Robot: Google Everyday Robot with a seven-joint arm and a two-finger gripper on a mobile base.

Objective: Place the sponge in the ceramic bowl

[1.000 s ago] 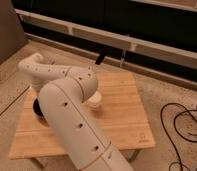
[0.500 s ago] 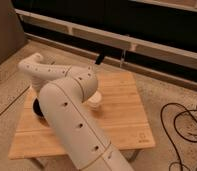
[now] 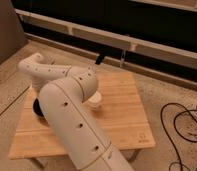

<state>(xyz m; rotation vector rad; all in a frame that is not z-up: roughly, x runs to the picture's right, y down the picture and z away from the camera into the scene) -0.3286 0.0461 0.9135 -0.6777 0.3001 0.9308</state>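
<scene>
- Currently, the white robot arm [image 3: 67, 115] masks the gripper; jaws' state cannot be told.
- Round dark ceramic bowl [image 3: 37, 108]: partly showing at the light wooden surface's [image 3: 124, 117] left; sponge hidden.
- Small white cylindrical cup [image 3: 95, 103]: beside arm.

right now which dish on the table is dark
The ceramic bowl at far left, half behind the arm; the cup is white. The jaws are out of sight behind the arm.
</scene>
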